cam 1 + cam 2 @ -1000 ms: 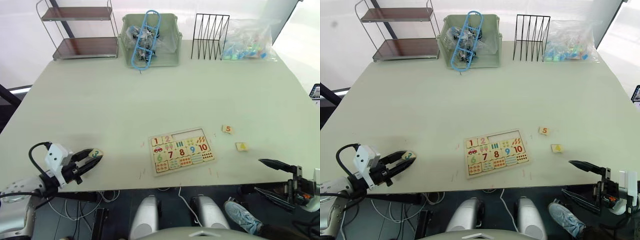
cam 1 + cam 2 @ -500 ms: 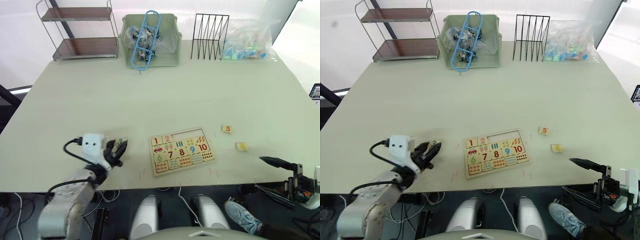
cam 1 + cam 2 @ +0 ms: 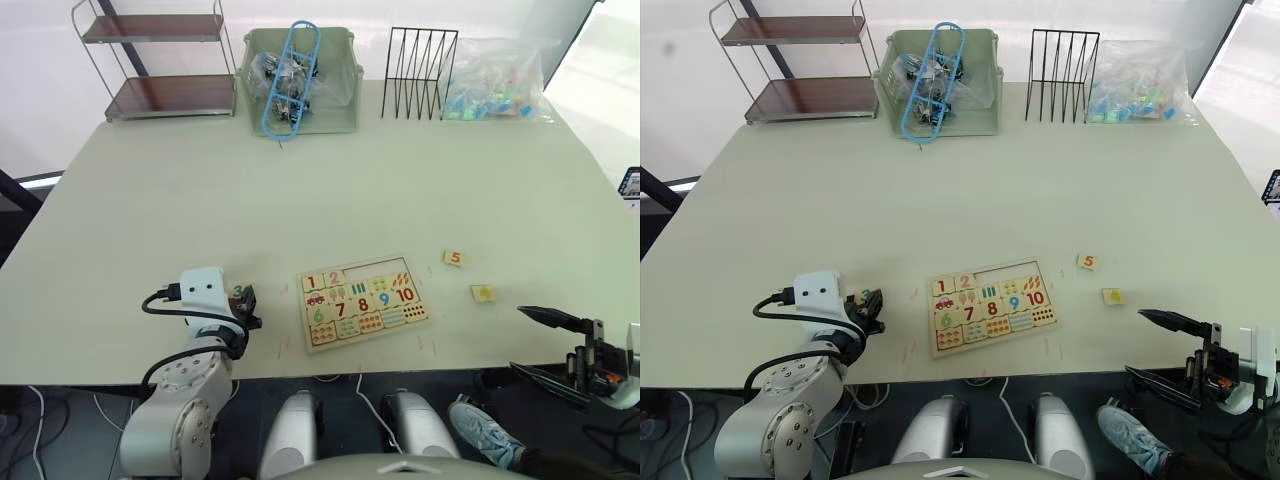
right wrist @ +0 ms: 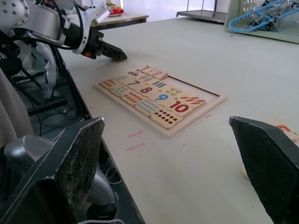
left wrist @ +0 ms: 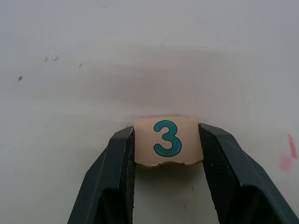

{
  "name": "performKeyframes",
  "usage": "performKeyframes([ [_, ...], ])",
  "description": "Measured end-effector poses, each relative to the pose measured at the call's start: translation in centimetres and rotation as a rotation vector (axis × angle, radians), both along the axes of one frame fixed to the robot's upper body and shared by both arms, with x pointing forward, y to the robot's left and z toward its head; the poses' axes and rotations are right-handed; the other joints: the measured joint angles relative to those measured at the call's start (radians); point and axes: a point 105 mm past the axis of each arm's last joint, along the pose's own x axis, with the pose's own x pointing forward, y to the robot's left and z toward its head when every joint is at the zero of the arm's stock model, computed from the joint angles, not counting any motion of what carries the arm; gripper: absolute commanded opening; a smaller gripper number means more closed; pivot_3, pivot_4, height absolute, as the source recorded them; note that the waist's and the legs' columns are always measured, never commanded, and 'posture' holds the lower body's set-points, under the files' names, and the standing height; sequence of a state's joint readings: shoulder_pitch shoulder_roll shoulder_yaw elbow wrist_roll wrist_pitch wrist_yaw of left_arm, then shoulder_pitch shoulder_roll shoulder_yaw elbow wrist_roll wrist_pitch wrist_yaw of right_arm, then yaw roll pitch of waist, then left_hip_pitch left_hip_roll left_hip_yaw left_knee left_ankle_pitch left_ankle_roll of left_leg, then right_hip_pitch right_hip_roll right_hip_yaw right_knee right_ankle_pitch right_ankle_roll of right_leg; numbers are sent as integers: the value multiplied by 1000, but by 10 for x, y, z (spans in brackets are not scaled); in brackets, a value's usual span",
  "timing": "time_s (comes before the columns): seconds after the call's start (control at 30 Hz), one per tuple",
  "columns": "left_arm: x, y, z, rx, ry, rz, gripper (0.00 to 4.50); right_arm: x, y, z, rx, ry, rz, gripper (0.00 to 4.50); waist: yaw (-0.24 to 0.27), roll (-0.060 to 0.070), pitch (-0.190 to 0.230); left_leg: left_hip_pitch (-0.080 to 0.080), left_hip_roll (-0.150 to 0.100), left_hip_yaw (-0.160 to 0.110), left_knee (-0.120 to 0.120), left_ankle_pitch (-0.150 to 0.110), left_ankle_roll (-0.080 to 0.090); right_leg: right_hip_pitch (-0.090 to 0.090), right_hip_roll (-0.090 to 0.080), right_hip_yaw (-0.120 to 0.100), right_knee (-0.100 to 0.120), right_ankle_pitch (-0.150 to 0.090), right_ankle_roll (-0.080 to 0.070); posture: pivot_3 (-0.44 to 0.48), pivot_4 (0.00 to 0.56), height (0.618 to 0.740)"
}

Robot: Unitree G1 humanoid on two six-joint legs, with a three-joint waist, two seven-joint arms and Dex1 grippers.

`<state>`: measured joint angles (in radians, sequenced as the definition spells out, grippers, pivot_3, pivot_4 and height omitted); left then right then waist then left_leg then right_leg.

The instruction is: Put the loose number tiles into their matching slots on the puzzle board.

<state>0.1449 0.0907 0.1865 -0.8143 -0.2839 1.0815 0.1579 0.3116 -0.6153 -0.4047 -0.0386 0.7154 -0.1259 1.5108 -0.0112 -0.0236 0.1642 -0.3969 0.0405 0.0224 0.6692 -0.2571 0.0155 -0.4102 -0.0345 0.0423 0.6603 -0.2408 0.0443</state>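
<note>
The jaws of the left gripper (image 5: 167,144) pinch the green 3 tile (image 5: 168,140); the right gripper (image 3: 1160,345) is spread, idle. Carrying step: next, the board (image 3: 362,300) beyond needs its third slot (image 3: 358,271) met squarely.

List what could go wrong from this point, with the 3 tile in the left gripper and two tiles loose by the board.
1. The left gripper pinches the 3 tile only by its side edges, so it could twist or slip on the way to the puzzle board.
2. The open slot beside the 2 tile is tight; a tilted tile may jam or nudge its neighbour.
3. The open right gripper sits near the 4 tile and the 5 tile, and a careless reach could knock them away.
</note>
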Motion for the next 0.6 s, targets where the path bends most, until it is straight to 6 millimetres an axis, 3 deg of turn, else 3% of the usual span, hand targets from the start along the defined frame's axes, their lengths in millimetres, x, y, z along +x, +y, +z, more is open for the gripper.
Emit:
performKeyframes([
  [0.07,1,-1,0,-6,-3,1,3379,1,0,0,0,-3,2,4500,0,0,0,0,0,0,0,0,0,0,0,0,0,0,0,0,150,740],
  [0.13,1,-3,1,-19,-7,-2,4474,1,0,0,0,-3,3,4500,0,0,0,0,0,0,0,0,0,0,0,0,0,0,0,0,150,740],
  [0.43,-2,-1,26,-1,-66,-128,4474,2,-1,-1,2,-3,-6,4500,-1,0,0,0,0,0,0,0,0,0,0,-1,0,0,0,0,150,740],
  [0.6,7,7,46,-62,-140,-244,4474,4,0,0,10,-11,-20,4500,0,0,0,0,0,-1,0,0,0,0,0,-1,0,0,0,0,150,740],
])
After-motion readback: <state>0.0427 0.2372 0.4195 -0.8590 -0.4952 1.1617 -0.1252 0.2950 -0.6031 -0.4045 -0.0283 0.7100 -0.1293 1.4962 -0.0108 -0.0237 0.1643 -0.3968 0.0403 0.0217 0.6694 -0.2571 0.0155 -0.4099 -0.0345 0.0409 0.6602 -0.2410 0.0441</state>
